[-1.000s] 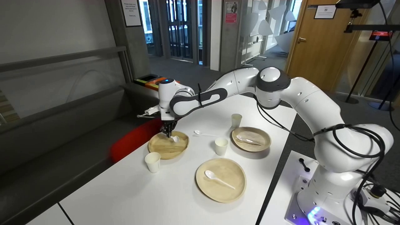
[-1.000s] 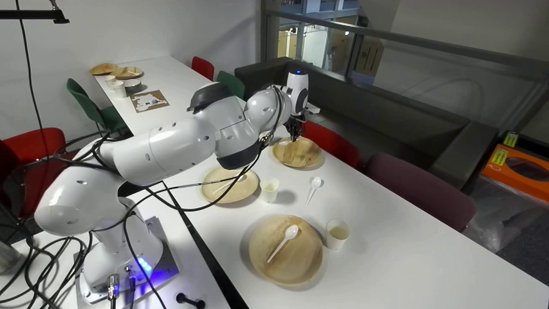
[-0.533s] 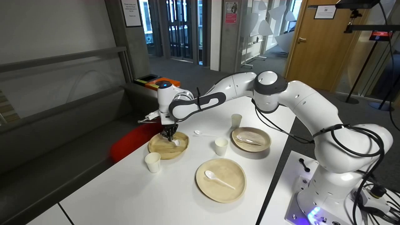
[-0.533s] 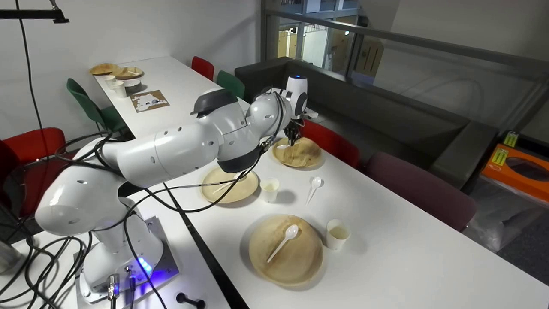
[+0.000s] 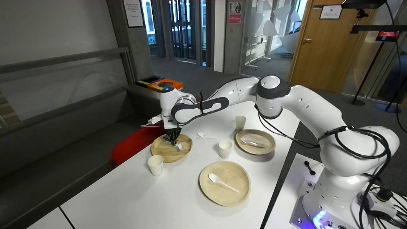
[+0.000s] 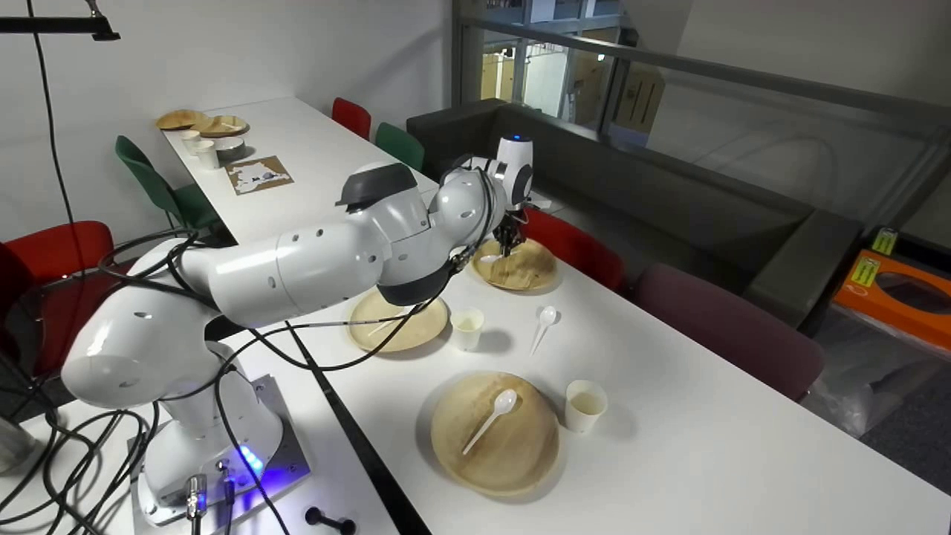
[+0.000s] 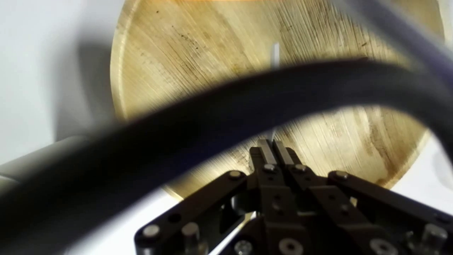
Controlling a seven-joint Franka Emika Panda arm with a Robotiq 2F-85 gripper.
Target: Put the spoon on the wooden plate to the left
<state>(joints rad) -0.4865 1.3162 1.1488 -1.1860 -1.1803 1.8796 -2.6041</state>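
A dark, blurred cable (image 7: pixel 212 118) lies across the wrist view, hiding from me the middle of the white spoon (image 7: pixel 275 56) and a broad band of the wooden plate (image 7: pixel 177 63). That plate's far rim is cut off, and the pincer (image 7: pixel 271 142) blocks its near rim. In an exterior view, the arm (image 6: pixel 312 256) covers part of another spoon (image 6: pixel 380 328); on the far tabletop (image 6: pixel 297 141), the brown-edged sheet (image 6: pixel 258 174) has markings too small to make out.
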